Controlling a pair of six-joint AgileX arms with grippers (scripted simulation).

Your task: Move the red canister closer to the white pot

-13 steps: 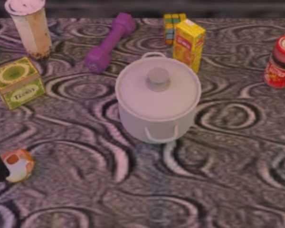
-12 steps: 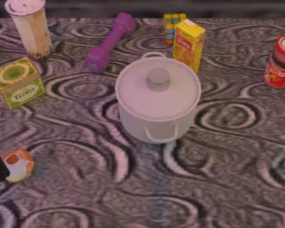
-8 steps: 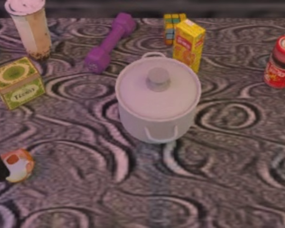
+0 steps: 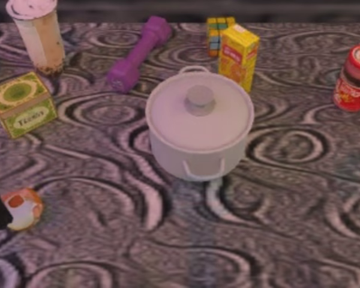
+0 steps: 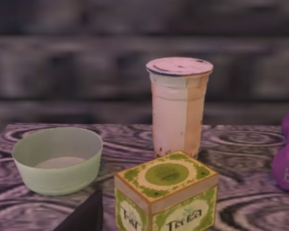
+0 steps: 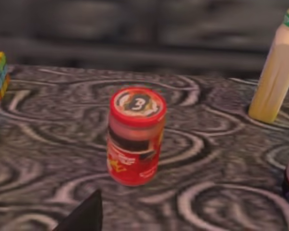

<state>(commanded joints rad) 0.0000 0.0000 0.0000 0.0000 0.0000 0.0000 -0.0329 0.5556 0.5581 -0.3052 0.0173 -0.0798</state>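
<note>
At the table's far right edge, about 2 o'clock from the white pot [image 4: 199, 123]: the red canister [image 4: 355, 78], upright and untouched, well apart from the pot.

Pot sits mid-table, lid on, knob up, one loop handle facing the near edge. Yellow carton [image 4: 239, 55] stands just beside the pot at 1 o'clock, colour cube [image 4: 216, 31] behind it; purple dumbbell [image 4: 138, 54] lies at 11 o'clock. Green tea tin [image 4: 21, 103] is at 9 o'clock, beige cup with white lid [image 4: 37, 35] at 10 o'clock, small orange-white item [image 4: 22, 208] at 8 o'clock. Right wrist view has the canister [image 6: 135, 135] dead ahead and standing free, a pale bottle [image 6: 277, 67] beyond it; only a dark finger tip [image 6: 84, 215] shows, so right pincer state: can't tell. Left wrist view faces the tin [image 5: 166, 191], cup [image 5: 178, 106] and a pale green bowl [image 5: 58, 159]; left pincer state: can't tell either.
</note>
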